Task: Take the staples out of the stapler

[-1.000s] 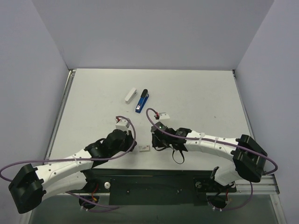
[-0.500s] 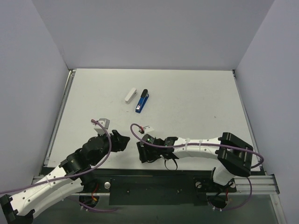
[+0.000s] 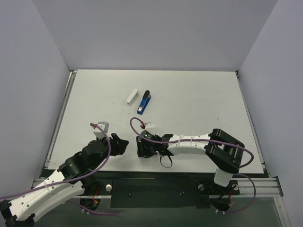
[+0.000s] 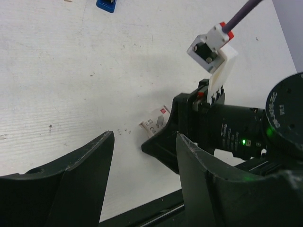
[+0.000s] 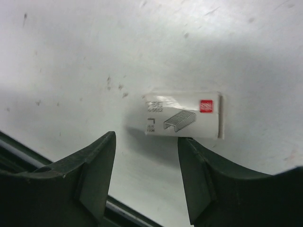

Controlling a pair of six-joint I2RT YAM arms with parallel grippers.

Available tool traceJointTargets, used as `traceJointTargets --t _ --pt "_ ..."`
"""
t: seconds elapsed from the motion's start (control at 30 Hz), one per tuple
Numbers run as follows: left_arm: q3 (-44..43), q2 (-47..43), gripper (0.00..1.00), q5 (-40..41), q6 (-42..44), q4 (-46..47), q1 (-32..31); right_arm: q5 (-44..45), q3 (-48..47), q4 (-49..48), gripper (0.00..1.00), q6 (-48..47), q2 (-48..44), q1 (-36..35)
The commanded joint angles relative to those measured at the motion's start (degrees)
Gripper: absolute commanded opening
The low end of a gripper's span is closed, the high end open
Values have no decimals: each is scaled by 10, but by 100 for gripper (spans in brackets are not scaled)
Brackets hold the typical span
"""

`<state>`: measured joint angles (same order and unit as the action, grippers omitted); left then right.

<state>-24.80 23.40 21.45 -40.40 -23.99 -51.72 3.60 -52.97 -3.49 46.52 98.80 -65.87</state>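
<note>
A blue stapler (image 3: 144, 102) and a white stapler (image 3: 132, 97) lie side by side at the table's middle back; the blue one's end shows in the left wrist view (image 4: 106, 4). A small white staple box (image 5: 183, 113) with a red mark lies flat near the front edge, also in the left wrist view (image 4: 155, 121). My right gripper (image 5: 147, 138) is open just above and short of the box, its right finger at the box's near edge. My left gripper (image 4: 144, 137) is open and empty, facing the right gripper (image 3: 141, 147) from the left. Loose staples do not show clearly.
A few tiny specks (image 5: 116, 86) lie on the table left of the box. The table's dark front rail (image 3: 156, 182) runs right below both grippers. The right wrist's camera block and purple cable (image 4: 213, 49) stick up between the grippers. Walls enclose three sides.
My left gripper has drawn back to the left and up. My right gripper has slid left over the staple box, which it now hides from the top view.
</note>
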Motion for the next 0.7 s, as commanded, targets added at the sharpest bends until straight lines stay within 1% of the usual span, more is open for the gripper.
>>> traceJointTargets --t 0.0,0.2,0.33,0.5,0.67 --pt "-9 -2 65 12 -6 -1 -2 61 -7 4 51 20 17 49" --pt "-8 1 65 15 -5 3 -2 88 -6 -8 51 21 38 108" --pt "-10 5 65 16 -3 5 -2 84 -16 -8 51 6 41 128" --pt "-14 9 65 18 0 7 -2 101 -19 12 51 -21 -6 129" --pt "-24 20 65 17 8 10 -2 143 -9 66 52 -54 -96 130"
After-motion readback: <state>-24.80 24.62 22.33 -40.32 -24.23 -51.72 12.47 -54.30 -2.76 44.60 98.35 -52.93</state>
